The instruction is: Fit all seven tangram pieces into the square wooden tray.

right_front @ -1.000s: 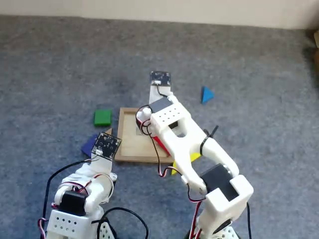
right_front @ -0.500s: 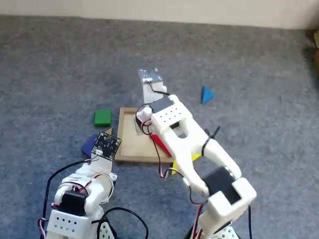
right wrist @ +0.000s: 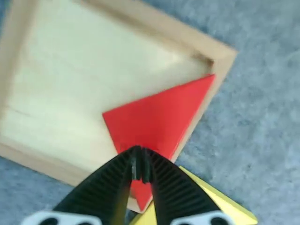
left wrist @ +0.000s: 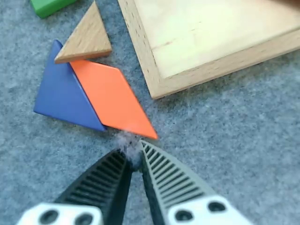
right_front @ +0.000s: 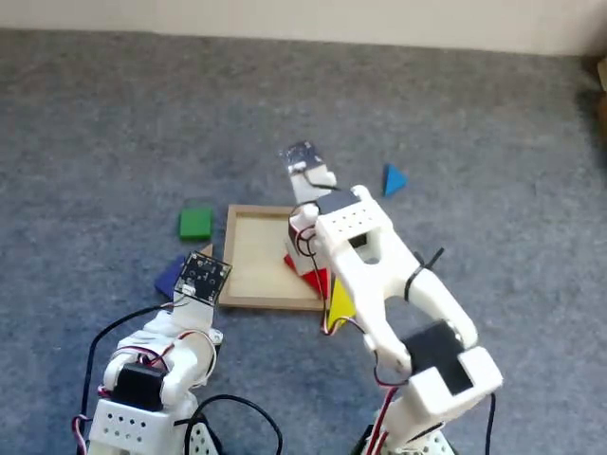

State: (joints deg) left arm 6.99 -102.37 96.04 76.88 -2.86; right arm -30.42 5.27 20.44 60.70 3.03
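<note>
There are no words, numbers or signs to read here. The wooden tray is plain wood, and the red piece is plain red.

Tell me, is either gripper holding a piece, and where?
Neither, it seems. Left gripper is shut by the orange piece; right gripper is shut over the red triangle.
</note>
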